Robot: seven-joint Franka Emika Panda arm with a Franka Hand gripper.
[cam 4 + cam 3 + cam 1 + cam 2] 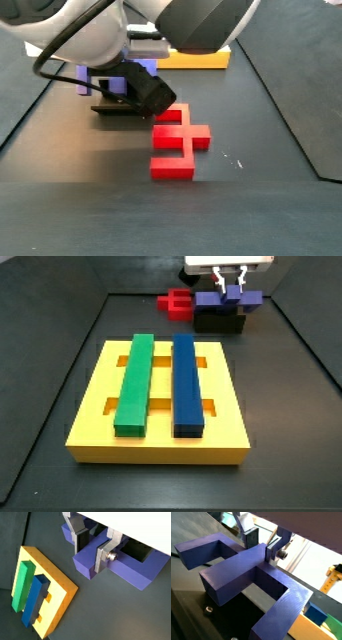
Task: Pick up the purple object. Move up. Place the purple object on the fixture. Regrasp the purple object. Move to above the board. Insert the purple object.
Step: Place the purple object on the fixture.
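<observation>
gripper (231,287) hangs at the far end of the scene, its silver fingers (101,558) pinching the stem of the purple object (119,559), which sits on the black fixture (221,320) beside the red block (175,302) — seen in a side view. nearer, the yellow board (94,416) holds a green bar (134,385) and a blue bar (186,381) across its slots, side by side. the arm comes down from above, fingers pointing downward.

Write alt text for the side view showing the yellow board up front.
The end effector grips the purple object over the black fixture at the back. A red block sits beside it; up front, the yellow board bears green and blue bars.
</observation>
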